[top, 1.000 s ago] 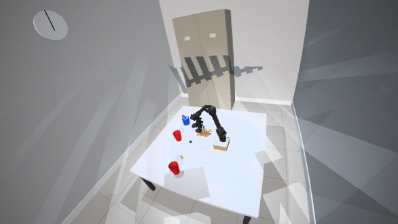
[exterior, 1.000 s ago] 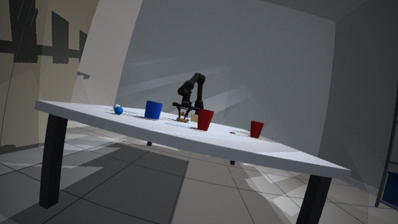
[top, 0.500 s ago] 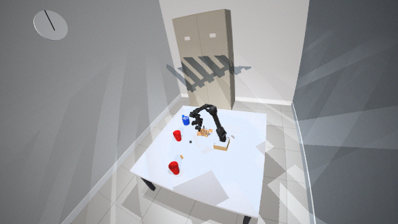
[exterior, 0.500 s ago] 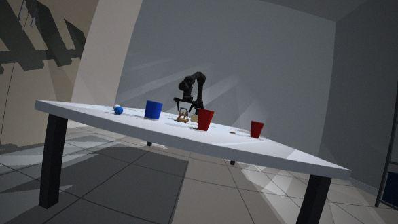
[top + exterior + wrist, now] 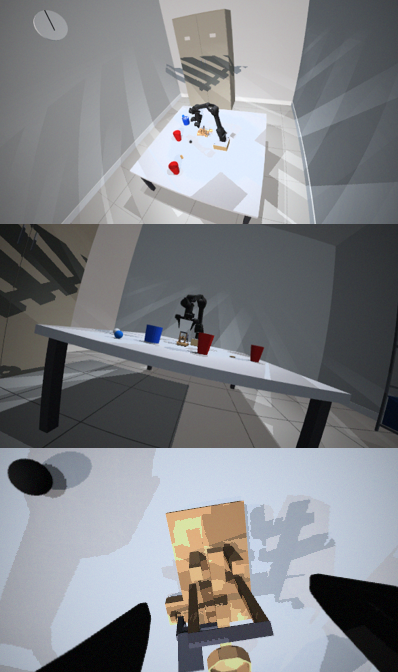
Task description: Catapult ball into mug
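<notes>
The wooden catapult [image 5: 202, 134] [image 5: 183, 343] [image 5: 207, 530] stands on the table, with a dark crossbar and a round cup at the lower edge of the wrist view. That cup is cut off by the frame, so I cannot tell if anything lies in it. My gripper [image 5: 195, 123] [image 5: 185, 328] [image 5: 228, 596] is wide open and empty above the catapult, one finger to each side in the wrist view. The blue mug [image 5: 185, 121] [image 5: 153, 334] stands upright. A blue ball [image 5: 118, 334] and a whitish ball [image 5: 116, 330] lie on the table left of it in the exterior view.
Two red cups stand on the table, one [image 5: 177, 136] [image 5: 205, 344] near the blue mug and another [image 5: 174, 168] [image 5: 257, 353] farther away. A small black round object [image 5: 190, 142] [image 5: 30, 476] lies near the catapult. A small orange piece [image 5: 181, 157] [image 5: 232, 356] lies between the red cups.
</notes>
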Robot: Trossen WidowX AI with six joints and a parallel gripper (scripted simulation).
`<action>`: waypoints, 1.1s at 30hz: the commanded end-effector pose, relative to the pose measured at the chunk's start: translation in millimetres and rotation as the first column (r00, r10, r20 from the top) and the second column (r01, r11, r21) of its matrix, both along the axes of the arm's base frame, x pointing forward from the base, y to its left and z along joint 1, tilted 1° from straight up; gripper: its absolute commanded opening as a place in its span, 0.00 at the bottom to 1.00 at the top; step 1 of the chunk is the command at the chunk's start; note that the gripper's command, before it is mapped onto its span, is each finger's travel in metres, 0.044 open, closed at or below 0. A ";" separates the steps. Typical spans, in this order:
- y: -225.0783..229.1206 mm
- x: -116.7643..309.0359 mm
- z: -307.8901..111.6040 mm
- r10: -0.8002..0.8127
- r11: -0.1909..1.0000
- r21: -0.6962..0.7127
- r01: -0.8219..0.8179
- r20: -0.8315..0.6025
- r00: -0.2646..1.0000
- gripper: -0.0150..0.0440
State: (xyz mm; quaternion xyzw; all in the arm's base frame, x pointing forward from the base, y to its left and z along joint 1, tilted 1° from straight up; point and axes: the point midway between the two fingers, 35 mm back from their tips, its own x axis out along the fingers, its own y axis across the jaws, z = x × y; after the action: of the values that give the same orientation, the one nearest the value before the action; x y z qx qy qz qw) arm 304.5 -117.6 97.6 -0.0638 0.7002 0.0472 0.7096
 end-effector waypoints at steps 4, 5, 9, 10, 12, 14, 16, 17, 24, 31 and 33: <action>-1.0 1.1 -42.2 -0.008 1.000 -0.001 0.008 0.006 1.000 1.00; -1.0 1.1 -42.2 -0.008 1.000 -0.001 0.008 0.006 1.000 1.00; -1.1 1.2 -43.3 -0.008 1.000 -0.001 0.008 0.006 1.000 1.00; -1.1 1.3 -44.4 -0.008 1.000 -0.001 0.008 0.006 1.000 1.00; -1.3 1.6 -47.6 -0.008 1.000 -0.001 0.008 0.006 1.000 1.00; -1.4 1.9 -50.9 -0.008 1.000 -0.001 0.008 0.006 1.000 1.00; -1.6 2.1 -54.2 -0.008 1.000 -0.001 0.008 0.006 1.000 1.00; -1.6 2.2 -55.8 -0.008 1.000 -0.001 0.008 0.006 1.000 1.00; -2.0 2.7 -67.3 -0.008 1.000 -0.001 0.008 0.006 1.000 1.00; -2.2 2.7 -78.7 -0.008 1.000 -0.001 0.008 0.006 1.000 1.00; -2.2 2.6 -81.9 -0.008 1.000 -0.001 0.008 0.006 1.000 1.00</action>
State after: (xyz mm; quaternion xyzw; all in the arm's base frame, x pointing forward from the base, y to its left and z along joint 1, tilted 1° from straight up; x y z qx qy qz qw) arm 309.1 -120.5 21.7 -0.0642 0.6966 0.0442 0.7132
